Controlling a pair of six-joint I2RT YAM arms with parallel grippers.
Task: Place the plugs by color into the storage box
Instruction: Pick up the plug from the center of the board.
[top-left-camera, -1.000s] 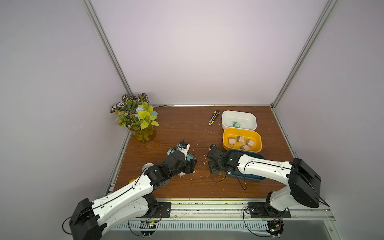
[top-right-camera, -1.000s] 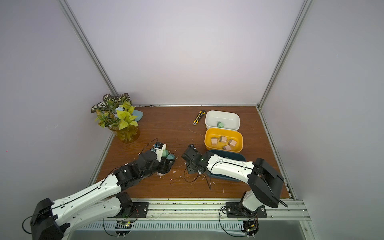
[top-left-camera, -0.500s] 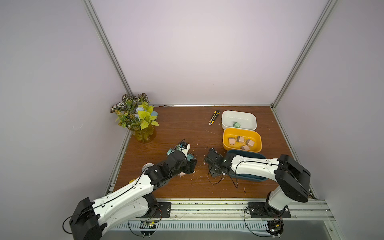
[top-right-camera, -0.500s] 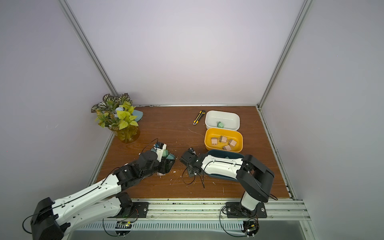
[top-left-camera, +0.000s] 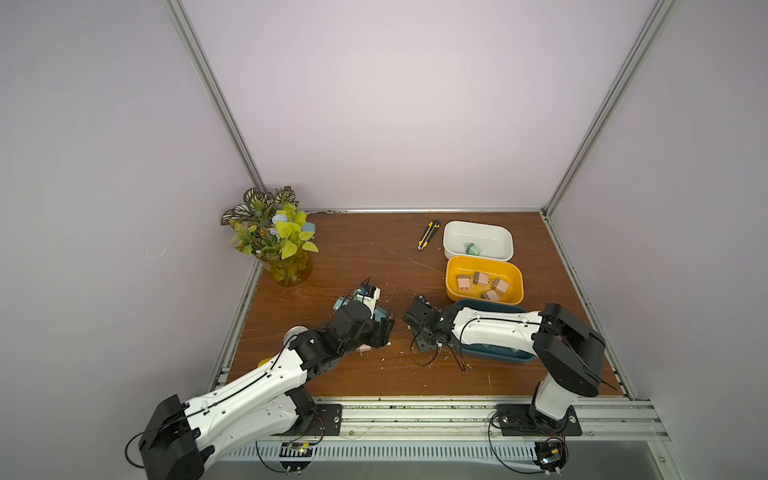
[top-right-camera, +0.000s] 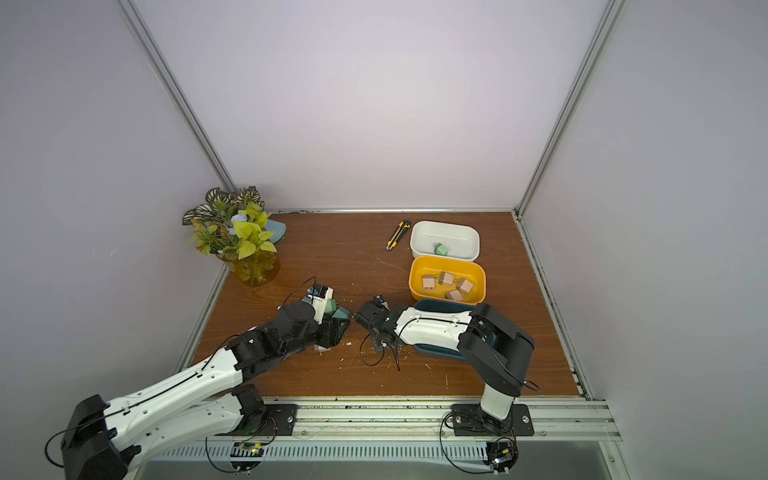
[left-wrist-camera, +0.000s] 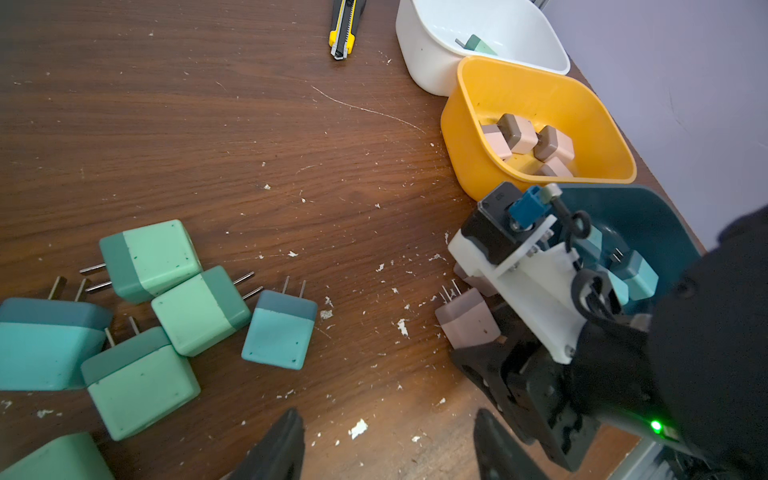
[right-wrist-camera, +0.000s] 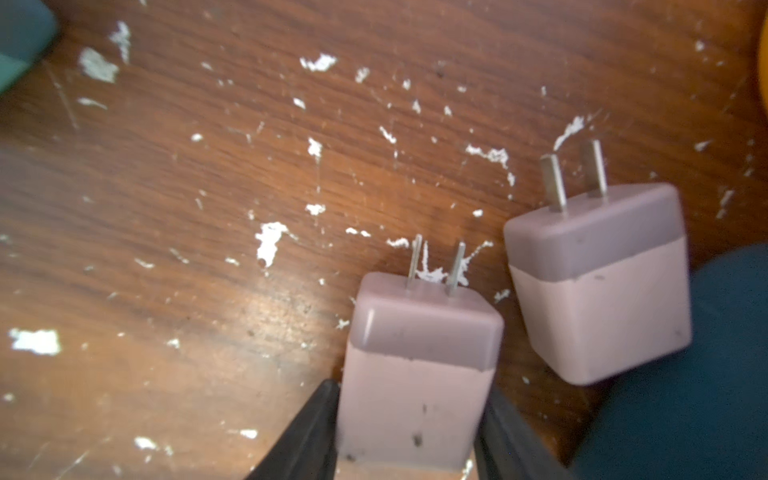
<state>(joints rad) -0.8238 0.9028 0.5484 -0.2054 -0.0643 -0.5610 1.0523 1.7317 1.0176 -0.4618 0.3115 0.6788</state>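
Note:
My right gripper (right-wrist-camera: 411, 392) is open around a pale pink plug (right-wrist-camera: 419, 374), prongs pointing away, just over the wood. A second pink plug (right-wrist-camera: 598, 282) lies beside it, against the teal storage box (right-wrist-camera: 685, 374). My left gripper (left-wrist-camera: 386, 415) is open over bare wood with nothing between its fingers. Mint green plugs (left-wrist-camera: 162, 257) and teal-blue plugs (left-wrist-camera: 278, 332) lie clustered beside it. In both top views the two grippers (top-left-camera: 384, 328) (top-left-camera: 409, 320) nearly face each other at mid-table. The yellow box (top-left-camera: 453, 274) holds several pink plugs, and the white box (top-left-camera: 478, 239) holds one green plug.
A yellow-black utility knife (top-left-camera: 428, 235) lies left of the white box. A potted plant (top-left-camera: 276, 237) stands in the back left corner. White flakes litter the wood. The right arm lies over the teal box (top-left-camera: 490, 309), hiding most of it.
The right arm folded in at its elbow, its gripper came down close to the wood, and its jaws worked round the pink plug. The left arm has not moved.

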